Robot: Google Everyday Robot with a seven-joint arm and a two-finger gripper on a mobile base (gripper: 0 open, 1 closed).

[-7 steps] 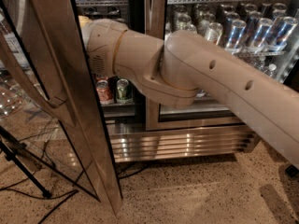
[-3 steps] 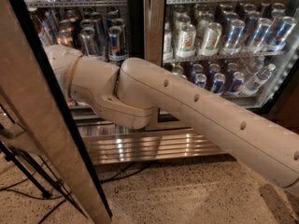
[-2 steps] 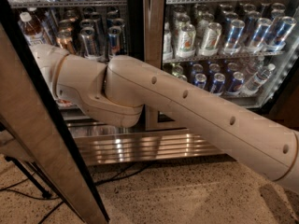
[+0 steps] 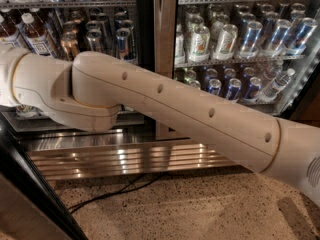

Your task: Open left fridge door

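Note:
The fridge (image 4: 150, 49) fills the back of the view, its louvred steel grille (image 4: 130, 159) at the base. The left fridge door (image 4: 30, 204) is swung wide open; only its dark bottom edge shows at the lower left corner. The left compartment stands exposed, with cans and bottles (image 4: 95, 36) on wire shelves. The twin right door (image 4: 240, 44) is shut, with blue and silver cans behind its glass. My cream arm (image 4: 165, 104) reaches from the lower right across to the left edge. The gripper is past the left edge, out of view.
A black cable (image 4: 115, 191) lies on the speckled floor (image 4: 200, 204) in front of the grille. The steel centre post (image 4: 165, 59) divides the two compartments.
The left door has swung further open toward the left and mostly left the view. My arm has moved left with it, and more of the left shelves now shows.

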